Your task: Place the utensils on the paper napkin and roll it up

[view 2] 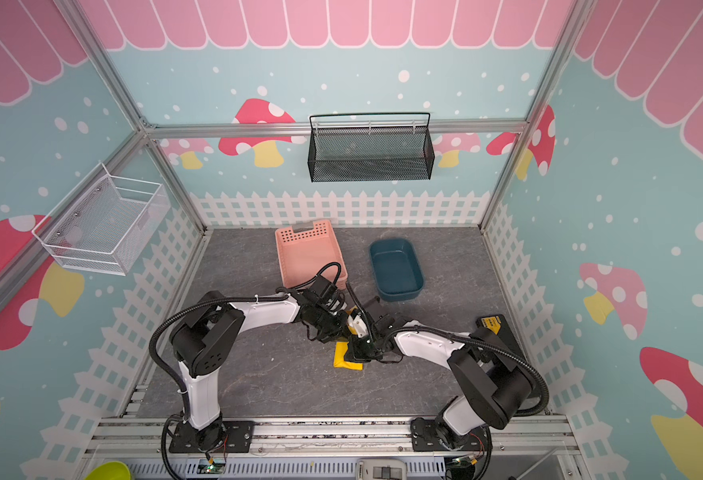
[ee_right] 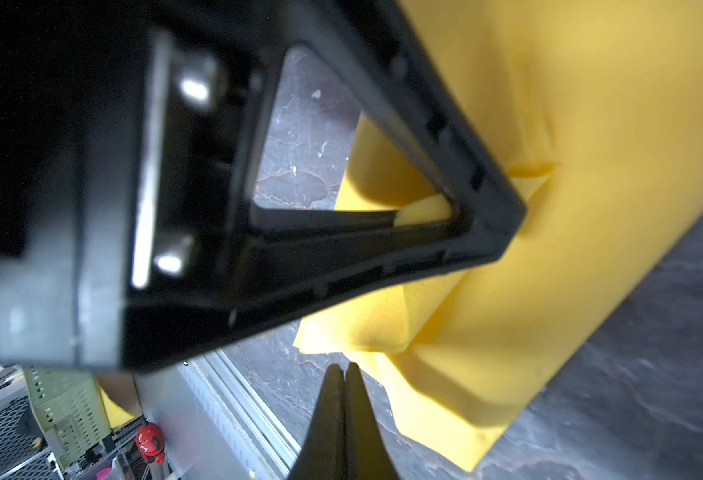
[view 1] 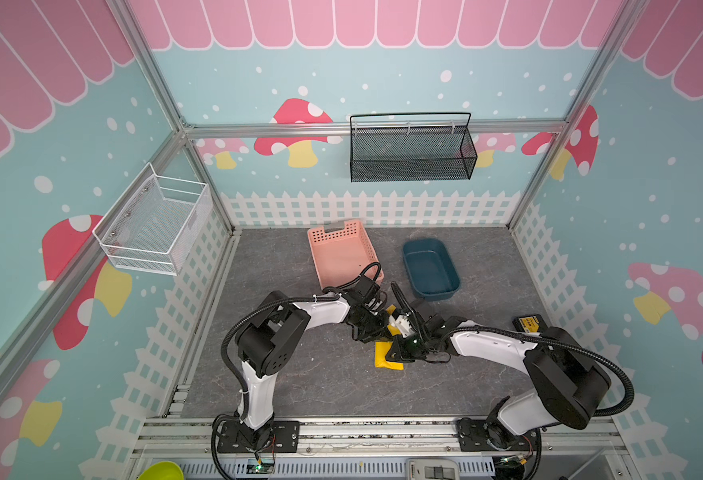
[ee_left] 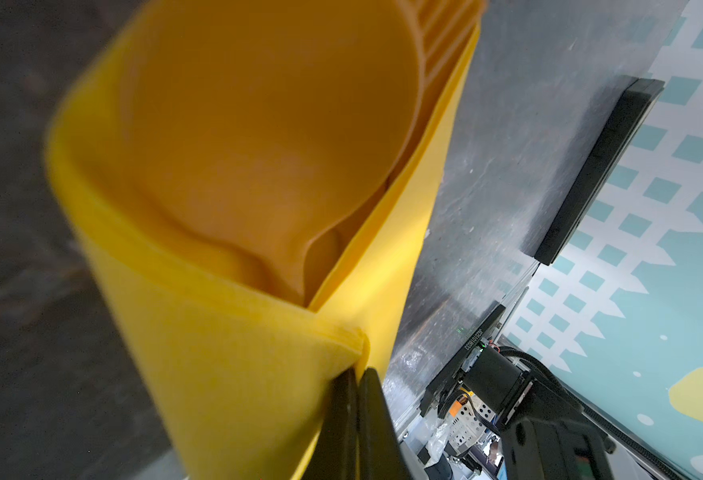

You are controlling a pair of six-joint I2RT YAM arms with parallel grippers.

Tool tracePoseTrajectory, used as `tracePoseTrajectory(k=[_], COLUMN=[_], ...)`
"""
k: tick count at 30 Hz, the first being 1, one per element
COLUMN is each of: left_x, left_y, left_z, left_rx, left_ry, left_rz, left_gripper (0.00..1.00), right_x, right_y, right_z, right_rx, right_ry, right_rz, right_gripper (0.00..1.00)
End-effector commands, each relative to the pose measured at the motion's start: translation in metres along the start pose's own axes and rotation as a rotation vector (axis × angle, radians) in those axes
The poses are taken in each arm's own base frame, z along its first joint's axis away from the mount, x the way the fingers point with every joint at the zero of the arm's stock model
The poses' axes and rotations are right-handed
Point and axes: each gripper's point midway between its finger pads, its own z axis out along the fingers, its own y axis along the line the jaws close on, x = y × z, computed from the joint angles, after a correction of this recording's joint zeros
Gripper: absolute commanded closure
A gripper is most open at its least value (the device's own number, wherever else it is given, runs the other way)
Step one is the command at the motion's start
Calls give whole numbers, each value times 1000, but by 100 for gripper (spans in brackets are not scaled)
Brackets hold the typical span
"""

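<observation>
In both top views, we are seeing the two arms meeting at mid-table over the paper napkin (view 1: 388,358) (view 2: 346,360). It is lying partly rolled on the grey tabletop (view 1: 300,374), short of the pink basket (view 1: 341,253) and the blue tub (view 1: 431,270). The arm bodies are hiding the contact area and most of the roll.

In the left wrist view, we are reading the left gripper (ee_left: 356,376) as clamped on the napkin's layered free edge. The paper is curling around the utensils (ee_left: 258,208). The spoon bowl (ee_left: 266,124) is plain, the fork tines (ee_left: 445,37) are cut off by the frame, and we are not finding the knife.

In the right wrist view, the right gripper (ee_right: 343,372) is standing closed just at the napkin's loose corner. We cannot tell whether it is catching paper. The left gripper's finger (ee_right: 487,216) is blocking much of the sheet.

We are judging the rolling step as under way. The next move is calling for turning the pinched edge over the bundle without spilling the utensils.
</observation>
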Motion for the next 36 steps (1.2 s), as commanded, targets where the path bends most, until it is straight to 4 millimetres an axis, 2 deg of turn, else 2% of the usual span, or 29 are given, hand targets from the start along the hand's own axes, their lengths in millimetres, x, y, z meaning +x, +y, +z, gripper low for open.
tracePoseTrajectory(k=[1,7,17,23,31,36], left_x=[-1,-5,-8,-8,-11,-14], left_y=[5,6,10,12,21,26], left_z=[7,6,7,8,7,6], left_rx=[-11,15,23,24,10,4], left_ry=[3,-3,-6,-4,-25,-39], left_rz=[-15,-39,-57,-64,-106,-132], left_gripper=[96,96,96,96,96,96], right_x=[8,12,-7,-14,9,22], right_y=[4,-6,-13,-9,-15,-23], right_z=[3,12,18,22,34,34], right_rx=[-49,-24,35,17,-18,-2], right_ry=[25,43,-7,-18,73,99], right_rz=[10,50,78,76,93,105], right_gripper=[100,100,100,100,100,100])
